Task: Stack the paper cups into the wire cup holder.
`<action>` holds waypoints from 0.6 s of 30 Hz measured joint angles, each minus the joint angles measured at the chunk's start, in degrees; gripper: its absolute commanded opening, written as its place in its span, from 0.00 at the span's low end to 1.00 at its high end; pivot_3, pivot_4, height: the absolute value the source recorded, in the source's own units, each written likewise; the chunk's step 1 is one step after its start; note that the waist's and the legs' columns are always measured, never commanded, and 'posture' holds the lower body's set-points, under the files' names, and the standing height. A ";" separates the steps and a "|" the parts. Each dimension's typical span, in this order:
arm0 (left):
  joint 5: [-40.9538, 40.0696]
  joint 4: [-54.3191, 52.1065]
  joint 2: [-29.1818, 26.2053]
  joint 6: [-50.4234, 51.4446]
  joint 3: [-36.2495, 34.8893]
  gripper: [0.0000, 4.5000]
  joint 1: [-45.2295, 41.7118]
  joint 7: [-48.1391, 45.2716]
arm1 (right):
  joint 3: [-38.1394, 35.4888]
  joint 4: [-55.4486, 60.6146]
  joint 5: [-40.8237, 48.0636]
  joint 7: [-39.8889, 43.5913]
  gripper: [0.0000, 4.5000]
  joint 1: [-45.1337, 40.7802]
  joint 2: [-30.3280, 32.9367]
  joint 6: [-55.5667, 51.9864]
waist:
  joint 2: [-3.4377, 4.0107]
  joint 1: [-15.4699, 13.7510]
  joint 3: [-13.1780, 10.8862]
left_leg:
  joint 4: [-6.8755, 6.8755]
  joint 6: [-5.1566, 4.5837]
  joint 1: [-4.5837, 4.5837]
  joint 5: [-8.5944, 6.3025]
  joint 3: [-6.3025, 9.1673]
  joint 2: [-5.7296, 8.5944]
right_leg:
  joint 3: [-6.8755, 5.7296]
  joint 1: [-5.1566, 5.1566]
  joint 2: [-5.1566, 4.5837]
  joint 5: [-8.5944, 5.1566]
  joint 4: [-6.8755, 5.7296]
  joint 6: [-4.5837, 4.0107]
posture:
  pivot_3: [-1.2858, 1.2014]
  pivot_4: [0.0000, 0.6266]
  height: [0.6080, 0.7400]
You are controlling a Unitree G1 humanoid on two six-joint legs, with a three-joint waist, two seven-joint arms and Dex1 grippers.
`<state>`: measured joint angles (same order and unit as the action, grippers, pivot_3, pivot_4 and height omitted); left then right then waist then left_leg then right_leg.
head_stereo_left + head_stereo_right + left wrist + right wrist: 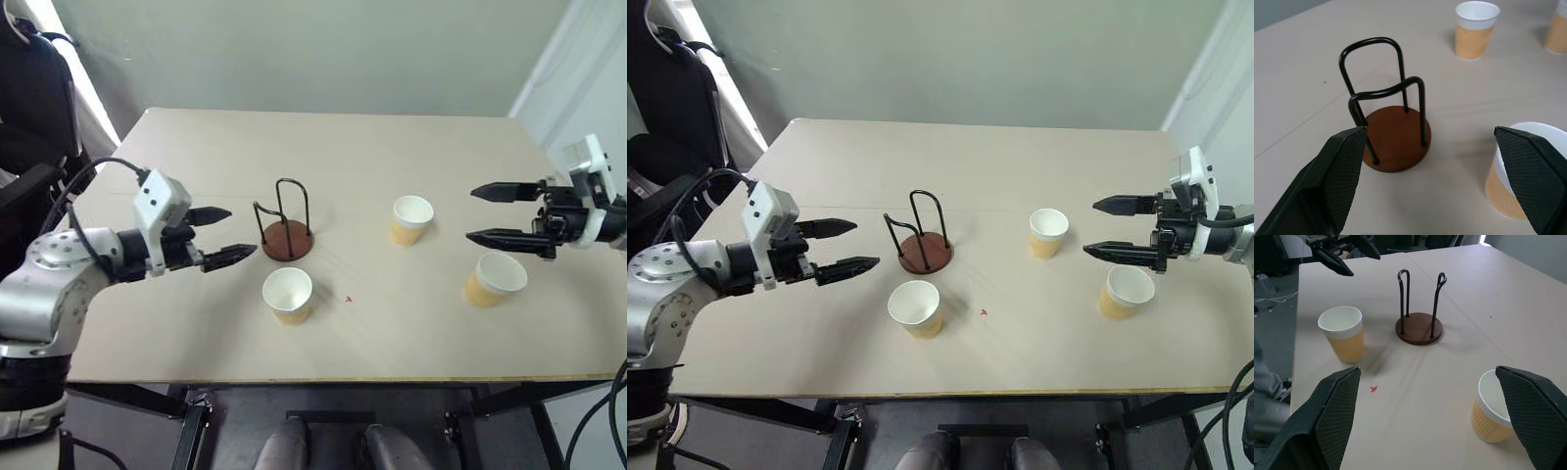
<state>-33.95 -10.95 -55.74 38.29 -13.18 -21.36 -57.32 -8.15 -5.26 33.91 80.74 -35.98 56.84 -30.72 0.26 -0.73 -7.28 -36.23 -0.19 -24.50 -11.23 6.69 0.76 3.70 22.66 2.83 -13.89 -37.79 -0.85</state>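
Left eye view: three paper cups (288, 295) (411, 219) (495, 280) stand upright on the table (176, 333), mouths up, around the empty wire cup holder (286, 227), whose hoops rise straight from its base. Left gripper (224, 234) and right gripper (484, 214) hover with fingers spread, holding nothing.

Head pair high above table (441, 166); wrist views low, both facing wire cup holder (1393, 132).

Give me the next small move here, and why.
Probably lower the left tool onto the nearest paper cup and close on it. Both tools are open and empty, the wire cup holder holds no cup, and all three cups stand upright on the table; this one sits right beside the holder.
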 measured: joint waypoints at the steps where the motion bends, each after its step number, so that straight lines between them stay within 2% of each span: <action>1: -1.10 0.06 -1.09 0.43 -1.39 0.99 0.54 -1.96 | -0.45 0.81 0.75 0.83 1.00 0.99 0.63 -0.48 | -0.01 0.00 -0.01 | 0.03 0.00 -0.03 0.00 0.00 0.00 | 0.00 0.03 0.00 -0.01 0.01 -0.01 | 0.52 0.24 1.00; 6: -4.98 4.39 -8.33 0.33 -10.73 0.99 2.61 -11.92 | -2.33 3.30 3.05 3.66 1.00 2.81 4.37 -2.25 | -0.01 0.02 -0.02 | 0.09 0.06 -0.01 -0.04 0.00 -0.01 | 0.02 0.04 0.02 -0.10 0.00 -0.07 | 0.52 0.24 1.00; 8: -4.49 6.95 -10.84 -0.82 -11.56 0.99 4.11 -15.43 | -2.52 2.64 3.04 4.08 1.00 1.65 5.99 -2.20 | -0.01 0.06 -0.02 | 0.08 0.06 0.02 -0.04 0.02 -0.01 | 0.03 0.04 0.02 -0.12 -0.04 -0.10 | 0.52 0.24 1.00; 10: -4.13 7.71 -10.93 -1.69 -11.25 0.99 4.28 -16.56 | -2.86 2.42 3.05 4.26 1.00 0.84 6.35 -2.13 | -0.04 -0.02 -0.01 | 0.06 0.07 0.04 -0.02 0.07 -0.01 | 0.02 0.01 0.02 -0.13 -0.05 -0.12 | 0.52 0.24 1.00; 12: -3.40 7.58 -9.71 -2.37 -9.24 0.99 3.52 -15.87 | -2.85 2.48 3.06 4.11 1.00 0.55 5.91 -2.13 | -0.05 -0.14 0.01 | 0.01 0.06 0.07 0.01 0.10 0.01 | 0.02 -0.05 0.02 -0.14 -0.05 -0.14 | 0.52 0.24 1.00; 18: 4.51 6.76 0.04 -4.60 2.25 0.99 0.62 -4.88 | -2.63 3.11 2.90 2.11 1.00 1.14 4.39 -2.09 | -0.06 -0.11 0.00 | -0.01 0.07 0.07 0.00 0.08 0.01 | 0.00 -0.04 0.02 -0.13 -0.08 -0.15 | 0.52 0.24 1.00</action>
<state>-29.44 -4.19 -55.70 33.69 -10.93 -20.74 -62.20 -10.78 -2.15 36.81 82.85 -34.84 61.22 -32.82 0.21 -0.83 -7.28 -36.24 -0.12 -24.44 -11.23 6.78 0.77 3.70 22.62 2.85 -14.02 -37.87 -1.00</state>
